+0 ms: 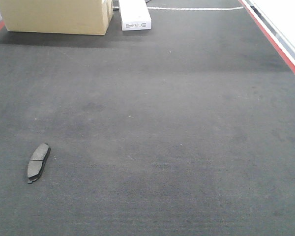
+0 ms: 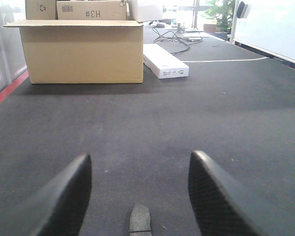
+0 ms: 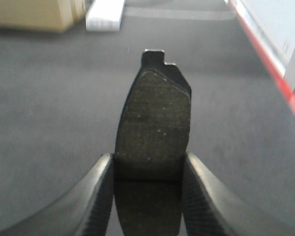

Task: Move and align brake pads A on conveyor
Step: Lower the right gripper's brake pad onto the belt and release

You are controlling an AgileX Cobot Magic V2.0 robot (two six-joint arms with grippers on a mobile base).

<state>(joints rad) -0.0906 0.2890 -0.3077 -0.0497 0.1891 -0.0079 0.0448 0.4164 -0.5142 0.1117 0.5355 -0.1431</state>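
The dark charcoal woven conveyor belt [image 1: 177,128] bore one flat, dark grey, curved brake pad [image 1: 38,162] between the wide-spread, empty jaws of the left gripper [image 2: 140,169]; the right gripper [image 3: 147,164] clamped a second brake pad [image 3: 152,113].

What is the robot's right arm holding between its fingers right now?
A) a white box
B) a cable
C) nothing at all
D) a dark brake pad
D: the right wrist view shows a dark brake pad clamped between the right fingers.
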